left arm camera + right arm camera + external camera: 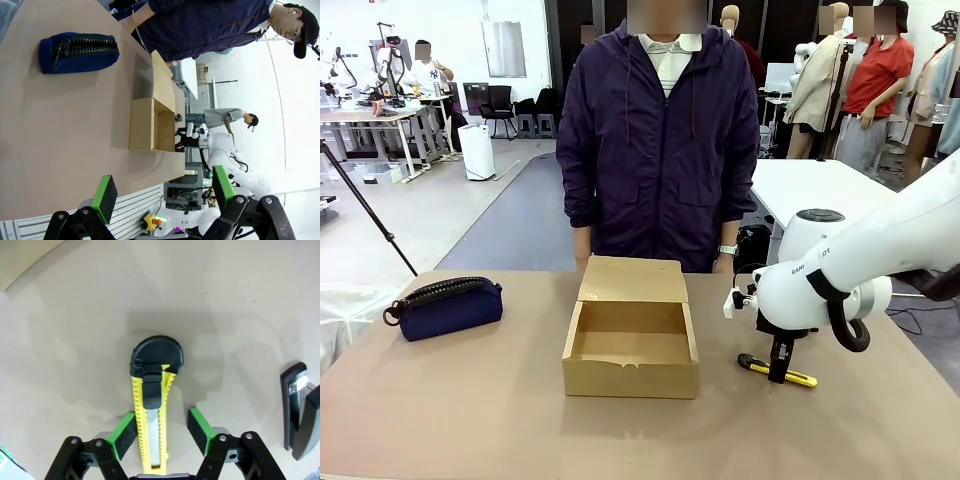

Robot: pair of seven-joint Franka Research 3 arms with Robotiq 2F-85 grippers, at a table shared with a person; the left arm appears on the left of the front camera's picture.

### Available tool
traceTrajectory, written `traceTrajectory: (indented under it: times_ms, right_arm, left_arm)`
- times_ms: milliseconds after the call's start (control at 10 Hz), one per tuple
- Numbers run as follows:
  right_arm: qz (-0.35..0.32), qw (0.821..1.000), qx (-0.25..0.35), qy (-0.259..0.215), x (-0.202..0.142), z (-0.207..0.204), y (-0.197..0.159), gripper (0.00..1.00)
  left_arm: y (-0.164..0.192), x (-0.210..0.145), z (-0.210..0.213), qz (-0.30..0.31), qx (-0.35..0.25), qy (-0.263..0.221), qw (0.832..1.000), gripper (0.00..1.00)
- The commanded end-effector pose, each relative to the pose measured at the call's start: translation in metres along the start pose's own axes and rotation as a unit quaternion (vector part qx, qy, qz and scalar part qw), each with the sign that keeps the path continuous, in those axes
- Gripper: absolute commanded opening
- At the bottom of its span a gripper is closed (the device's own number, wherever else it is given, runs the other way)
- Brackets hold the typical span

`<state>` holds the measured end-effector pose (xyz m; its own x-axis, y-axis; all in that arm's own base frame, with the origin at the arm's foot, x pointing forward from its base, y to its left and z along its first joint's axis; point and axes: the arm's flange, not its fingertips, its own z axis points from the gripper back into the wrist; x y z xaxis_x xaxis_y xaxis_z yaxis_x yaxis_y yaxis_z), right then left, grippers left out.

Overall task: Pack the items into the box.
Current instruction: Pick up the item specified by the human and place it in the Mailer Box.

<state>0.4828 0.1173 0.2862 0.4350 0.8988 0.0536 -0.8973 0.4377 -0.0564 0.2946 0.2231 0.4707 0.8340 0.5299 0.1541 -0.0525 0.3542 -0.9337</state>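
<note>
Box (631, 372) top open, lid (632, 279) raised behind

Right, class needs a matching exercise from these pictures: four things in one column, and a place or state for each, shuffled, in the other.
Things:
1. pouch
2. box
3. knife
4. left end effector

Places or states:
A. flat on the table, between the open pads of the right end effector
B. open, above the table, nothing between its pads
C. mid-table in front of the person, flap up, nothing inside
D. lying on the table left of the box

Pairs: 1-D, 2-C, 3-A, 4-B.
</note>
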Motion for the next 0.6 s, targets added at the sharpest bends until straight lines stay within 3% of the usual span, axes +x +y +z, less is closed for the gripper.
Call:
traceTrajectory:
  times_ms: [0,500]
  right_arm:
    - [0.004,1.0,0.03,-0.002,-0.003,-0.005,-0.004,0.0]
    - [0.017,0.997,0.072,-0.018,0.0,0.006,-0.008,0.0]
  left_arm:
    - [-0.002,0.0,0.001,0.001,-0.01,-0.004,1.0,1.0]
    - [-0.002,0.0,0.001,0.001,-0.01,-0.004,1.0,1.0]
